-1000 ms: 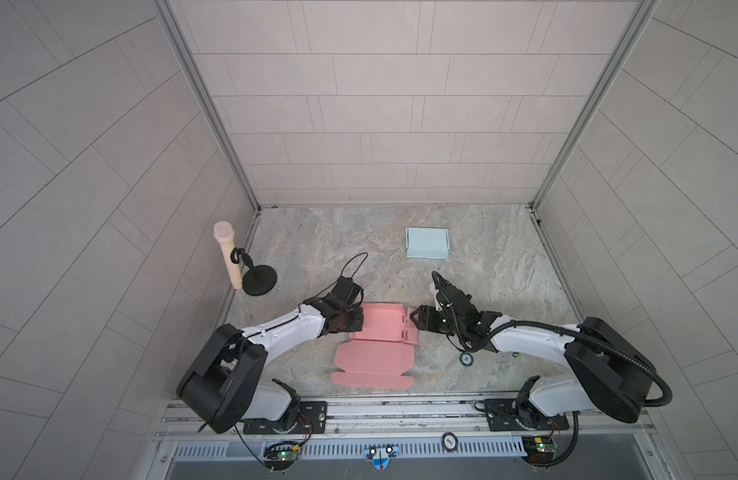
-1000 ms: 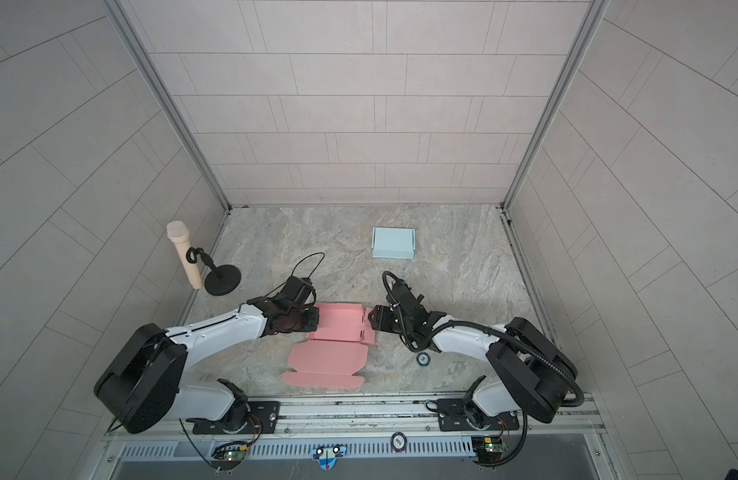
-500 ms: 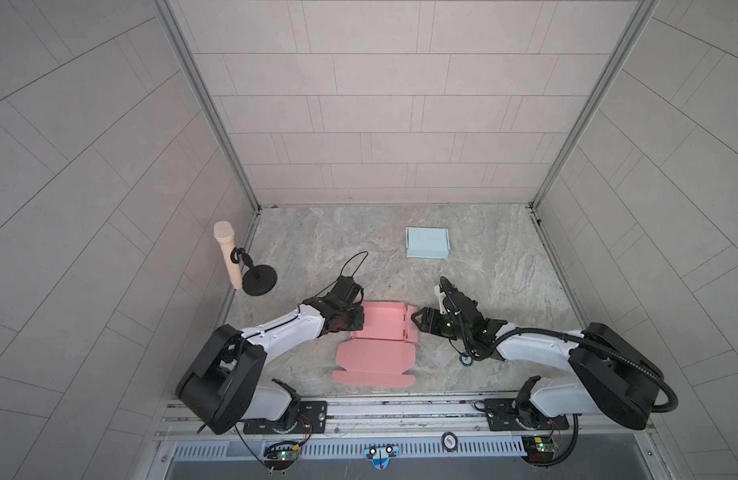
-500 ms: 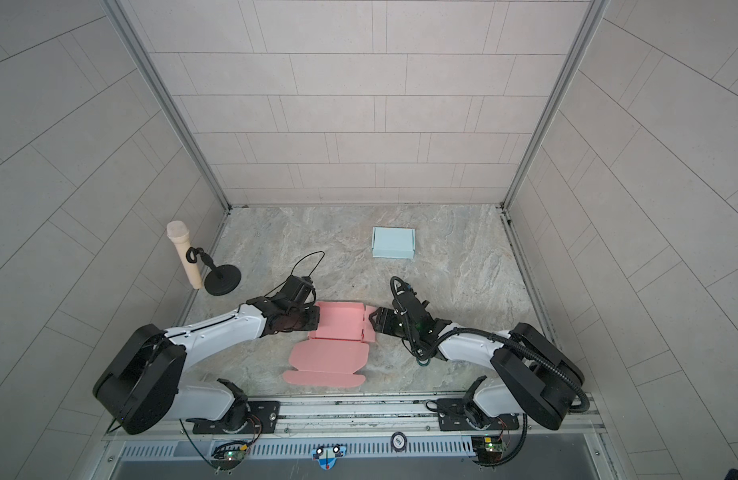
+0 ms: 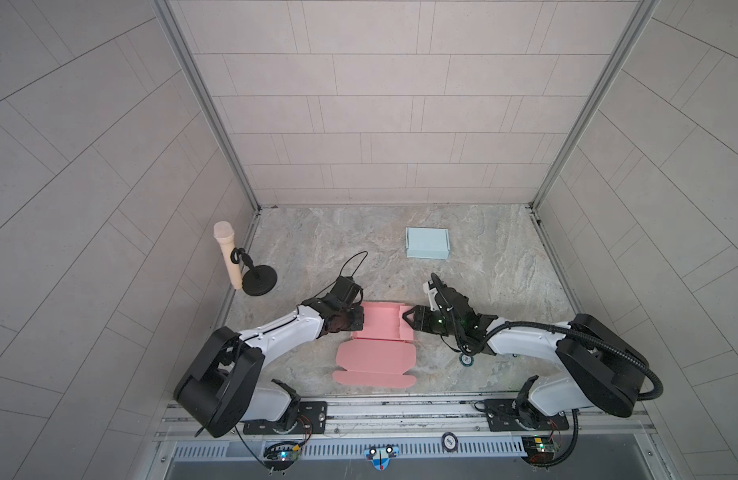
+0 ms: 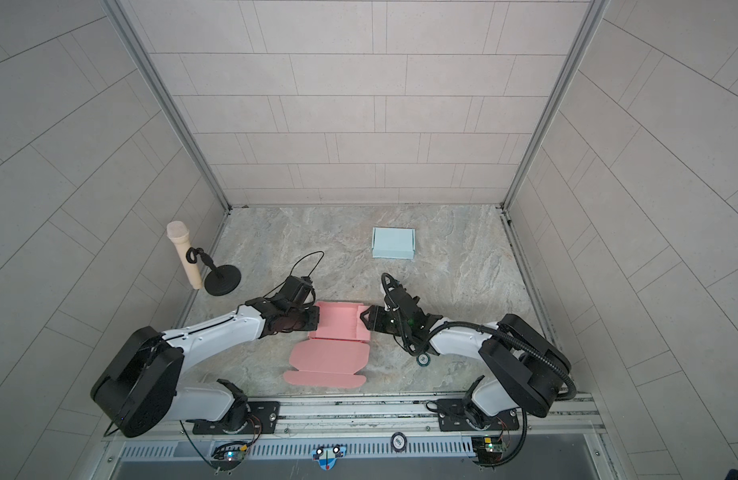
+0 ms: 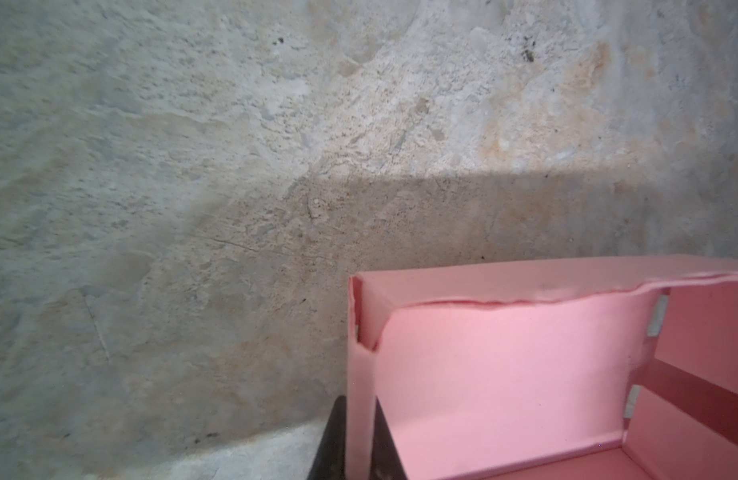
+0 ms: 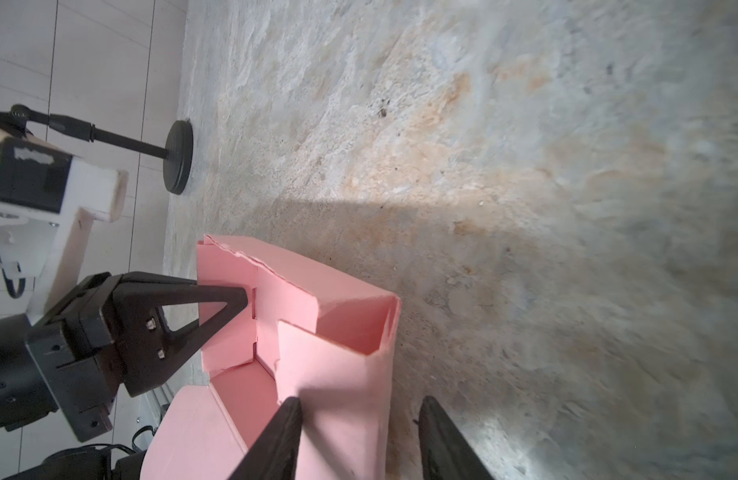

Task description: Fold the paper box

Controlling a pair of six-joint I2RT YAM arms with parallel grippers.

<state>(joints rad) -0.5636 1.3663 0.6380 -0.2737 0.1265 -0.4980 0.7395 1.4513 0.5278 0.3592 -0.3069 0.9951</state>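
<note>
1. The box point(image 5: 380, 328) sits on the table point(image 5: 483, 291) near the front, between the two grippers. It is well apart from the blue box point(image 5: 426, 243) at the back.
2. I judge it half built. The left, back and right walls stand up, and the lid point(image 5: 375, 365) lies flat toward the arm bases.
3. The left gripper point(image 5: 357, 320) is pinched tight on the left wall. In the left wrist view the wall runs between its two dark fingers point(image 7: 332, 449), one inside and one outside.
4. The right gripper point(image 8: 359, 401) stands partway open, astride the right wall. Its inner finger point(image 8: 286, 424) is at the folded-in flap, and its outer finger is clear of the wall. It has no grip on anything yet.
5. Handling, my read:
   - It is thin card, light and springy, and the walls will want to fall open again.
   - The top edge of the back wall looks wavy, so the card creases easily.
   - It would likely skate on the smooth stone if pushed from one side only, so the left pinch is my anchor.
6. Where I'd take hold:
   - I'd pinch across the doubled right wall, low and close to a corner crease, where it is stiffest.
   - I'd squeeze gently.
   - I'd stay off free edges and the tab slots, which could tear or buckle.
</note>
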